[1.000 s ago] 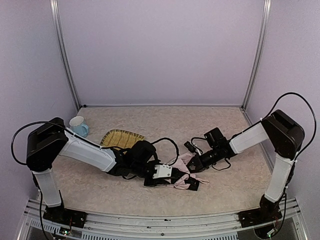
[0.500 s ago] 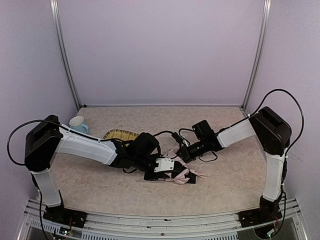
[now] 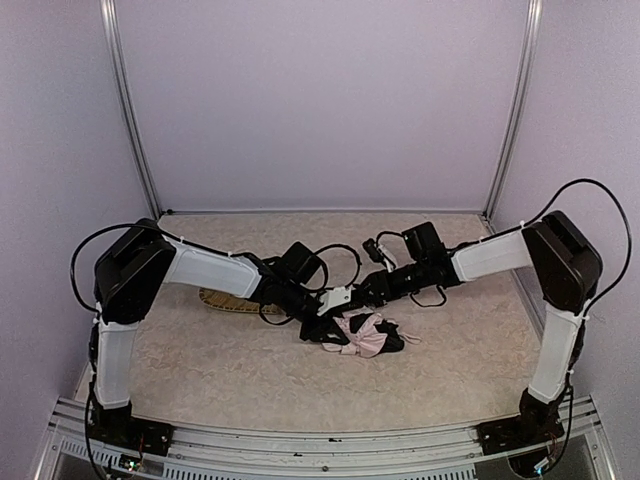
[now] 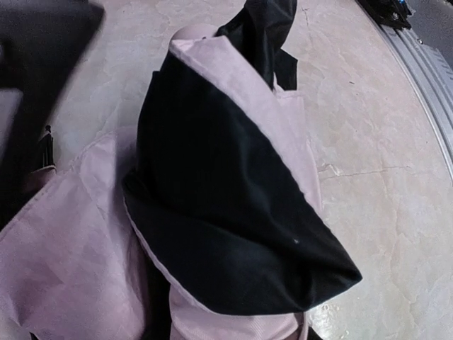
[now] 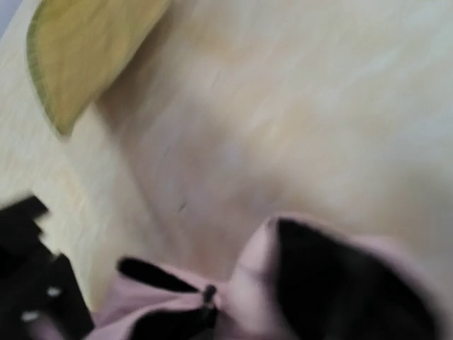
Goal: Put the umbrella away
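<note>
Pale lilac walls close in a beige, mottled table (image 3: 450,380). Near its middle the umbrella (image 3: 362,335) lies collapsed in a crumpled heap, pink fabric folded over a dark inner side. The left end effector (image 3: 325,318) is right against the heap's left edge. The fabric fills its wrist view, and I cannot tell whether its jaws grip the cloth. The right end effector (image 3: 362,292) sits just behind the umbrella, close to the left one. Its wrist view is blurred, so its jaws' state cannot be told. A yellow straw mat (image 3: 222,302) lies flat well to the left of both, partly under the left arm.
</note>
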Robot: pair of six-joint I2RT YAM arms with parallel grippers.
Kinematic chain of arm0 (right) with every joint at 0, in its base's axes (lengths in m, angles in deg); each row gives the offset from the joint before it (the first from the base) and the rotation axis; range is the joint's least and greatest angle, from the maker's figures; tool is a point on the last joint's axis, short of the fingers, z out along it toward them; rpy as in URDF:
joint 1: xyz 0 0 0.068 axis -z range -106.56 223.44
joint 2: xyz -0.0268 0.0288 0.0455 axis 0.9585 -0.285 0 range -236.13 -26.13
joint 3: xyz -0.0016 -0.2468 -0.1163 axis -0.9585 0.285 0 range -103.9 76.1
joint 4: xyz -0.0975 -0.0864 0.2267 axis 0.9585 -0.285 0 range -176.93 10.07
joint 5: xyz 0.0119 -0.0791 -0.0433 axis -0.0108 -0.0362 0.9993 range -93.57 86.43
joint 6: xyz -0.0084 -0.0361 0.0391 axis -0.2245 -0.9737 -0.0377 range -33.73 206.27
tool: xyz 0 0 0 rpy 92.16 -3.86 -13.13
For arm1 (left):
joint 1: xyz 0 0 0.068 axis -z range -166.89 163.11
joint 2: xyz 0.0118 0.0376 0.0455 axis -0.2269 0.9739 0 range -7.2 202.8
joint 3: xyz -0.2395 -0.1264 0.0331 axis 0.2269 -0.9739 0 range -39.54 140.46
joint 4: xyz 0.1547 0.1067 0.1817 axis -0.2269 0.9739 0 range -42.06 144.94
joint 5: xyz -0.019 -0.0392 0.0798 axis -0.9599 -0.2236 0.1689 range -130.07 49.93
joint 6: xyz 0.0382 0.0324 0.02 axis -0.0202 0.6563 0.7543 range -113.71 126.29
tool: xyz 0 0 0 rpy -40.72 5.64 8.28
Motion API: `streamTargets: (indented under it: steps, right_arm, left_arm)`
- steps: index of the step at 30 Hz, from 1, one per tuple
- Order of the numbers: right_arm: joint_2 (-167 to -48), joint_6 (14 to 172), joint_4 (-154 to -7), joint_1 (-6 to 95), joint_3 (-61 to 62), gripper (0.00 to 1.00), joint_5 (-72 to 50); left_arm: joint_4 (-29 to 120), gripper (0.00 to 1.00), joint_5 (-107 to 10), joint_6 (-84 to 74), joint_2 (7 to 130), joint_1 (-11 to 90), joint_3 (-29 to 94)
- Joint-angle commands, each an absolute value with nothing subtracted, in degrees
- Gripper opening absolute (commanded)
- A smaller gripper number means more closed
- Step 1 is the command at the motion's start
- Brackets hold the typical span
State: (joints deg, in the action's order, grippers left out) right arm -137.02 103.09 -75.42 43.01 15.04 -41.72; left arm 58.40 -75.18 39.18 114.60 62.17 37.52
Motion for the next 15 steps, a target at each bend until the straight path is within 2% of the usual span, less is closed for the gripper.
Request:
streamTargets:
  steps: [1, 6, 10, 12, 15]
  right_arm:
    - [-125.9, 94.7, -82.1, 44.8, 16.5, 0.61, -31.0]
    - [-114.0, 84.8, -86.3, 43.8, 21.8, 0.67, -24.9]
    - [-101.9, 70.4, -84.5, 36.3, 30.0, 0.69, -21.1]
    - [-97.8, 62.8, -83.3, 31.3, 33.5, 0.77, -18.2]
    - [-95.8, 56.9, -81.3, 24.3, 37.0, 0.99, -13.2]
  left_arm:
    - [79.2, 0.0, -80.2, 37.4, 123.3, 62.2, 36.2]
    - [83.5, 0.0, -82.6, 37.0, 127.8, 61.2, 39.7]
    - [85.4, 0.0, -83.3, 37.2, 129.0, 60.9, 41.0]
    - [86.6, 0.0, -83.8, 37.5, 129.5, 60.8, 41.7]
    - [88.5, 0.0, -84.2, 37.7, 130.7, 60.7, 43.1]
